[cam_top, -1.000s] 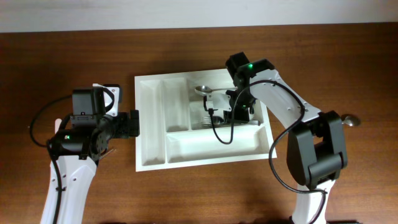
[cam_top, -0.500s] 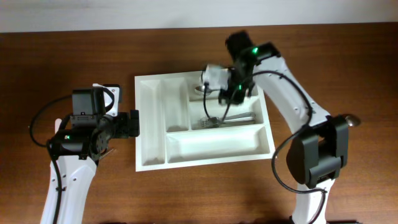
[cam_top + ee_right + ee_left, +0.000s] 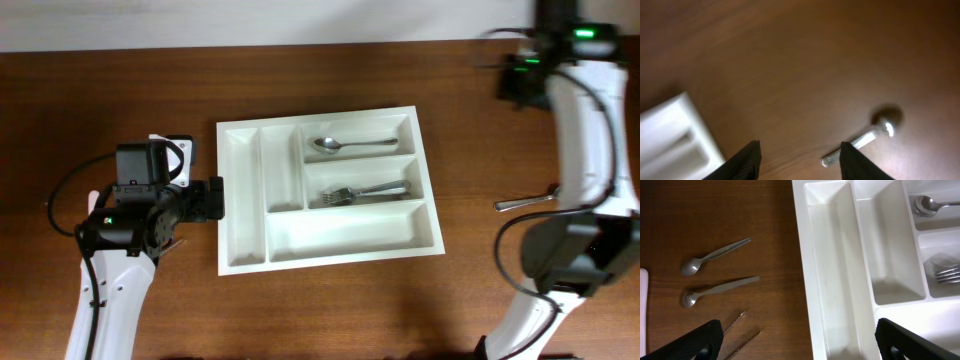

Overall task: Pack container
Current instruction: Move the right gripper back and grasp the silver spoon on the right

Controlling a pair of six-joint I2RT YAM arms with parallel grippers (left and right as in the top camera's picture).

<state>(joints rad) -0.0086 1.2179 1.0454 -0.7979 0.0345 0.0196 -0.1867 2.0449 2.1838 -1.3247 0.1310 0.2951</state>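
While empty, right gripper point(image 3: 800, 162) above table point(image 3: 790, 70)

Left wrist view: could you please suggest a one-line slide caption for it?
Open left tool at the container edge, two spoons lying on the table beside it.

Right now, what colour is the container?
The container is plain white, clearest in the overhead view.

The white five-compartment container point(image 3: 243, 200) lay flat and open side up in the middle of the desk point(image 3: 320, 310), slightly skewed. Its far long compartment held a spoon point(image 3: 340, 145), the middle one forks point(image 3: 365, 192). Two narrow compartments ran crosswise at its left end.
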